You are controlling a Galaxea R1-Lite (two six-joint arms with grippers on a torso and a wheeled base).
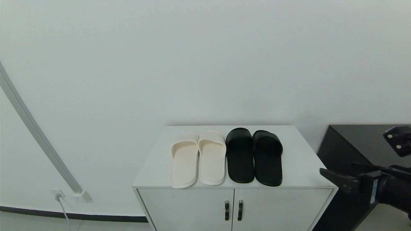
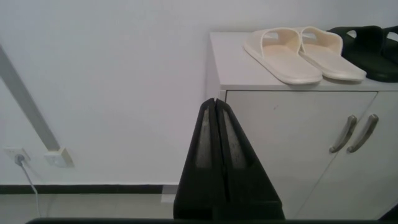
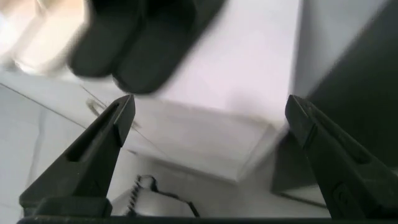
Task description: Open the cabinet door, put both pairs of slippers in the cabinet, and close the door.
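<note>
A white cabinet (image 1: 179,205) stands against the wall with both doors shut, its two dark handles (image 1: 233,210) side by side at the middle. On its top lie a cream pair of slippers (image 1: 197,159) and, to their right, a black pair (image 1: 254,157). My right gripper (image 1: 337,175) hangs open by the cabinet's front right corner, a little above its top. From its wrist, the right gripper (image 3: 209,104) stands wide open over the cabinet top (image 3: 249,62) near the black slippers (image 3: 137,37). My left gripper (image 2: 216,124) is shut and empty, left of the cabinet (image 2: 298,155) and slightly higher than its top.
A black cabinet (image 1: 353,141) stands close against the white one's right side. A wall socket (image 1: 57,194) with a cable sits low on the left wall, below a slanted grey rail (image 1: 35,131). Open floor lies left of the cabinet.
</note>
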